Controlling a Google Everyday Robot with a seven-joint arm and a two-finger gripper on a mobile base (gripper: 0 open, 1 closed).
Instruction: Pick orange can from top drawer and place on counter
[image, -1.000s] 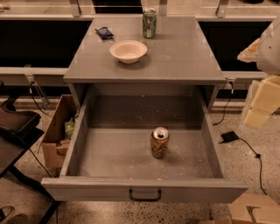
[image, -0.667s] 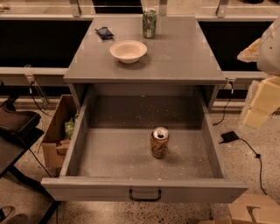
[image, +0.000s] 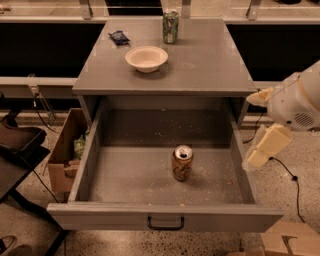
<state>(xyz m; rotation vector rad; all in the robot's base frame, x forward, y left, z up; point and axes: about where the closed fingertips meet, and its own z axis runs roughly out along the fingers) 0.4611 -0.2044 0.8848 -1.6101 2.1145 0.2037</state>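
The orange can (image: 182, 162) stands upright on the crumb-speckled floor of the open top drawer (image: 135, 175), a little right of centre and towards the front. The drawer's black handle (image: 165, 223) is at the front centre. The grey counter (image: 200, 60) lies above and behind the drawer. My gripper (image: 260, 122) hangs outside the drawer's right wall, to the right of the can and apart from it. Its two cream fingers (image: 267, 145) are spread open and hold nothing.
On the counter stand a white bowl (image: 146, 58), a green and white can (image: 170, 27) and a small dark packet (image: 119, 37). A cardboard box (image: 65, 150) sits on the floor left of the drawer. A black cable (image: 287, 175) runs on the floor at the right.
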